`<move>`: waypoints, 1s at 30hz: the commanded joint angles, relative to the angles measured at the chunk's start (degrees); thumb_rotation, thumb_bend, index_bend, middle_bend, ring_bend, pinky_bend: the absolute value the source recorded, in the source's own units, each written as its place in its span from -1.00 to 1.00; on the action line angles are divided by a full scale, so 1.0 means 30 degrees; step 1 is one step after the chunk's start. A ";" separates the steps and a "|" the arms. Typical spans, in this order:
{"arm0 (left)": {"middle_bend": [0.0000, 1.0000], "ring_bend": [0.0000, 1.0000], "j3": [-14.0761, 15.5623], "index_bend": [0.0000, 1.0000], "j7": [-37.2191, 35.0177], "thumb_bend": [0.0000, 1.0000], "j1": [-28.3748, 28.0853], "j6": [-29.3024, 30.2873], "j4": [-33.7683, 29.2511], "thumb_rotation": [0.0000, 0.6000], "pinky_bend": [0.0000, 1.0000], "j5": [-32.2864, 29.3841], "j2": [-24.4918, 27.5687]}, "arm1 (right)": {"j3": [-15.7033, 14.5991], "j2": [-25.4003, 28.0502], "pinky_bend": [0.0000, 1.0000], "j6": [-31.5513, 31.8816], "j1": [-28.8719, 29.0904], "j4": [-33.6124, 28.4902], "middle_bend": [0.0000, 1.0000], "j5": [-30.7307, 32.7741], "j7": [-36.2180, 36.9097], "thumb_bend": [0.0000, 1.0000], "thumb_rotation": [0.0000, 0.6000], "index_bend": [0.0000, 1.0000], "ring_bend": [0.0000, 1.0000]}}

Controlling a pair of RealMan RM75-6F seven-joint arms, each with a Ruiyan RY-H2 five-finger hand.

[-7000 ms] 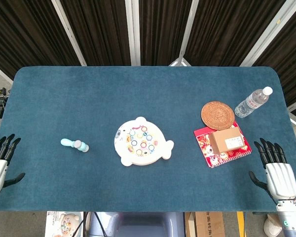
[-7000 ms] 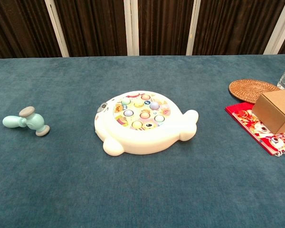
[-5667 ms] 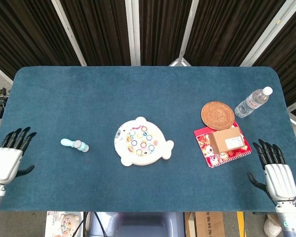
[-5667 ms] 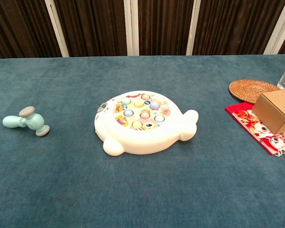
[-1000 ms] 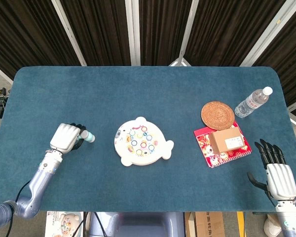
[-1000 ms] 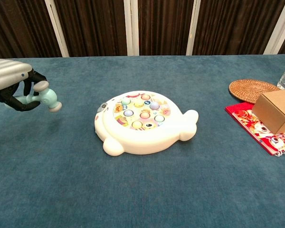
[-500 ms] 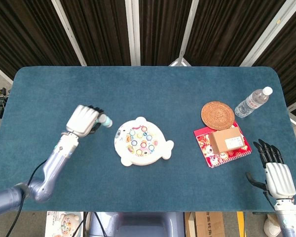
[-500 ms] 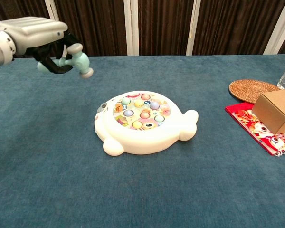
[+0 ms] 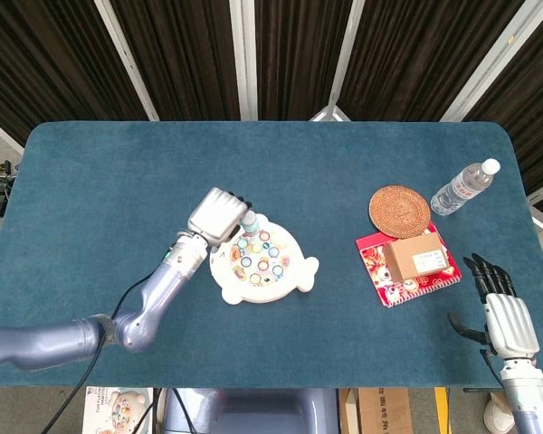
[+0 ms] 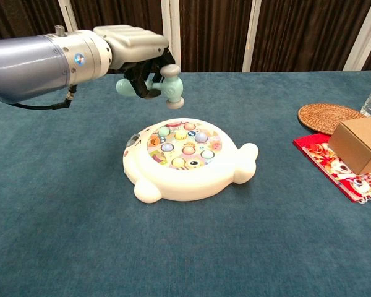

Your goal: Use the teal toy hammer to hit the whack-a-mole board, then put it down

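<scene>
My left hand [image 9: 216,215] [image 10: 133,51] grips the teal toy hammer [image 10: 168,86] by its handle. The hammer's grey-capped head [image 9: 251,223] hangs in the air above the far left part of the white whack-a-mole board [image 9: 262,260] [image 10: 187,159], clear of it. The board lies flat in the middle of the blue table, with several coloured mole buttons on top. My right hand [image 9: 509,316] hovers at the table's near right corner, fingers spread, holding nothing. It is outside the chest view.
A round woven coaster [image 9: 400,210] [image 10: 329,116], a cardboard box [image 9: 419,258] [image 10: 360,145] on a red booklet [image 9: 380,268] and a standing water bottle [image 9: 465,187] occupy the right side. Dark curtains stand behind the table.
My left hand has carried the hammer to the right, from the left of the board to above its far left part. The right hand has barely moved.
</scene>
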 commanded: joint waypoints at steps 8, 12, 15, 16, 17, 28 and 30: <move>0.19 0.03 0.1033 0.42 0.0552 0.27 -0.0796 0.0165 0.0437 1.00 0.28 -0.0915 -0.0438 | 0.0012 0.0262 -1.00 0.0087 -0.0106 -0.0148 -1.00 0.0032 0.0336 -0.39 1.00 -1.00 -1.00; 0.19 0.03 0.1319 0.42 0.0436 0.27 -0.0835 0.0320 0.0408 1.00 0.28 -0.0983 -0.0326 | -0.0001 0.0300 -1.00 0.0116 -0.0133 -0.0164 -1.00 0.0016 0.0377 -0.39 1.00 -1.00 -1.00; 0.19 0.03 0.1523 0.42 0.0310 0.27 -0.0847 0.0420 0.0385 1.00 0.28 -0.0973 -0.0197 | -0.0011 0.0324 -1.00 0.0119 -0.0139 -0.0177 -1.00 -0.0002 0.0398 -0.39 1.00 -1.00 -1.00; 0.19 0.03 0.1599 0.42 0.0250 0.27 -0.0834 0.0462 0.0377 1.00 0.28 -0.0981 -0.0149 | -0.0014 0.0329 -1.00 0.0123 -0.0140 -0.0183 -1.00 -0.0014 0.0405 -0.39 1.00 -1.00 -1.00; 0.19 0.03 0.1653 0.42 0.0204 0.27 -0.0823 0.0482 0.0380 1.00 0.28 -0.0992 -0.0127 | -0.0017 0.0331 -1.00 0.0122 -0.0139 -0.0185 -1.00 -0.0019 0.0409 -0.39 1.00 -1.00 -1.00; 0.19 0.03 0.2491 0.42 -0.0216 0.27 -0.0816 0.0583 0.0762 1.00 0.28 -0.1007 -0.0503 | -0.0001 0.0315 -1.00 0.0012 -0.0073 -0.0235 -1.00 -0.0010 0.0511 -0.39 1.00 -1.00 -1.00; 0.19 0.03 0.2613 0.42 -0.0202 0.27 -0.0813 0.0586 0.0879 1.00 0.28 -0.1012 -0.0579 | 0.0004 0.0312 -1.00 -0.0004 -0.0065 -0.0244 -1.00 0.0002 0.0533 -0.39 1.00 -1.00 -1.00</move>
